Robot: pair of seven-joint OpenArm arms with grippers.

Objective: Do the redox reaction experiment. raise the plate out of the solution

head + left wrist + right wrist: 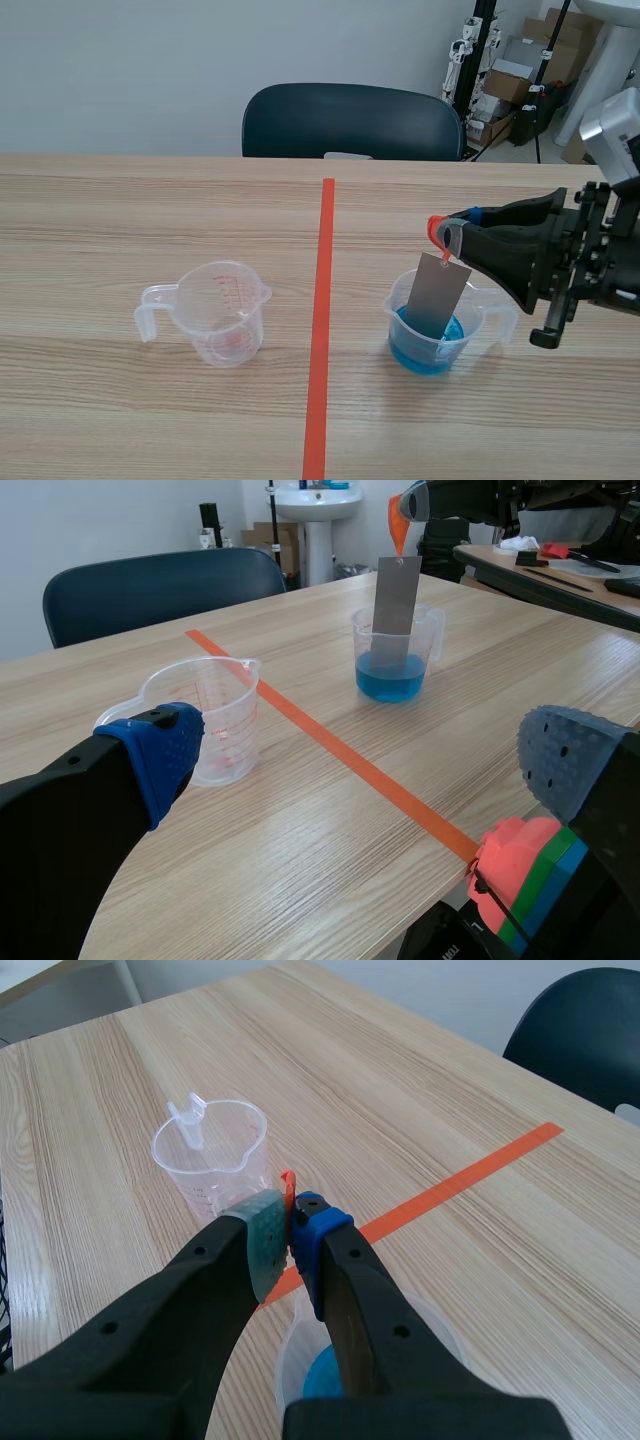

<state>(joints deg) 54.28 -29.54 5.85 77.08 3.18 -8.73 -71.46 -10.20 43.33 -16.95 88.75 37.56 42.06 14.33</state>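
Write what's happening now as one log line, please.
right gripper: shut on orange tab | plate: lower end in blue solution | left gripper: open

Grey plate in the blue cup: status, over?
Left gripper open, held back from the empty beaker. Right gripper shut on orange tab atop plate. Plate's lower end in the blue solution, not yet out. Nothing blocking above.

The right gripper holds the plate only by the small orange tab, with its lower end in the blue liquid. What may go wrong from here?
1. The right gripper pinches only the thin orange tab, so the plate may slip out, or swing and splash.
2. The plate hangs tilted inside the cup; a slanted lift might catch the rim and tip it, spilling the blue solution.
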